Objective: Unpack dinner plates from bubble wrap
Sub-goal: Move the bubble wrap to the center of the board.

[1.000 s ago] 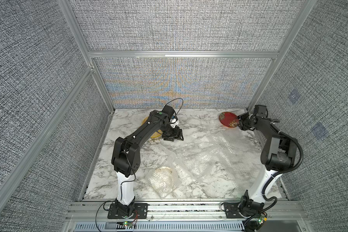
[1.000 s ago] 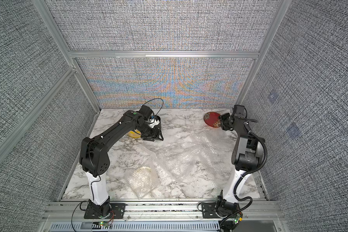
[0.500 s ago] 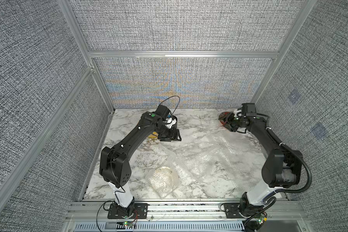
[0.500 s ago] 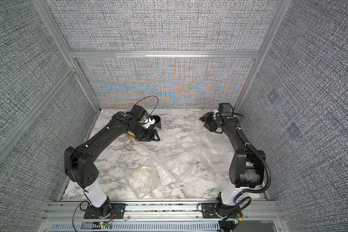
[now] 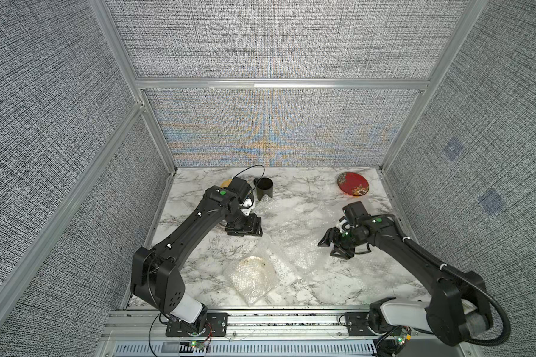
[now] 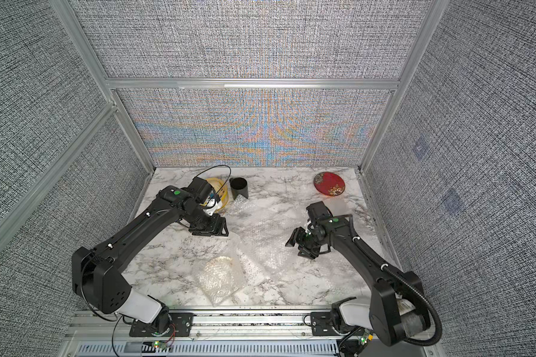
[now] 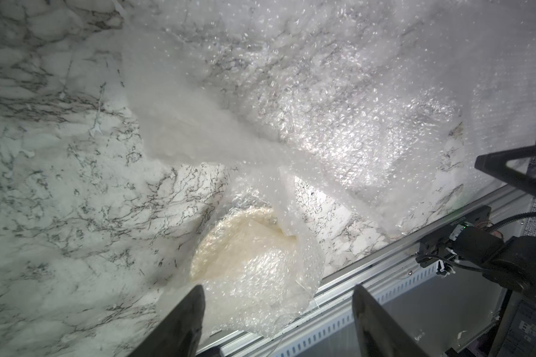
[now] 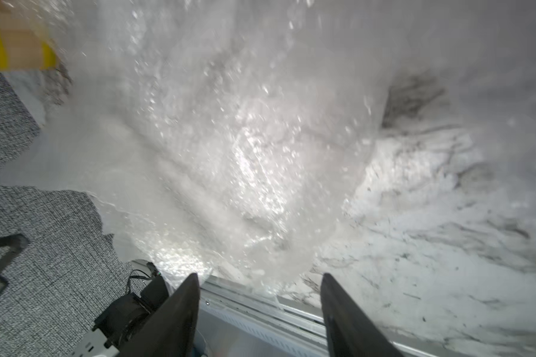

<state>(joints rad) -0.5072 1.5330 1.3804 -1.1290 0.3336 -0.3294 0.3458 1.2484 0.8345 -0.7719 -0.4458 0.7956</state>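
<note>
A dark red dinner plate [image 5: 353,184] [image 6: 329,184] with a patterned rim lies bare at the back right. A cream plate [image 5: 252,276] [image 6: 218,275] [image 7: 245,244] sits near the front edge, still inside crumpled bubble wrap. A loose bubble wrap sheet [image 5: 291,244] [image 6: 260,247] is spread over the middle. My left gripper [image 5: 245,228] [image 6: 211,228] [image 7: 277,296] hovers open behind the wrapped plate, holding nothing. My right gripper [image 5: 330,247] [image 6: 297,247] [image 8: 259,281] hangs open over the sheet's right part, empty and well in front of the red plate.
A black cup [image 5: 264,188] [image 6: 240,187] stands at the back left. Beside it a yellow round thing [image 6: 218,188] is partly hidden by the left arm. A small scrap of bubble wrap [image 5: 265,207] lies in front of the cup. Walls enclose three sides.
My right gripper has left the red plate at the back right and swung forward to the middle right. My left gripper has drawn back a little toward the front. Both jaws have widened slightly.
</note>
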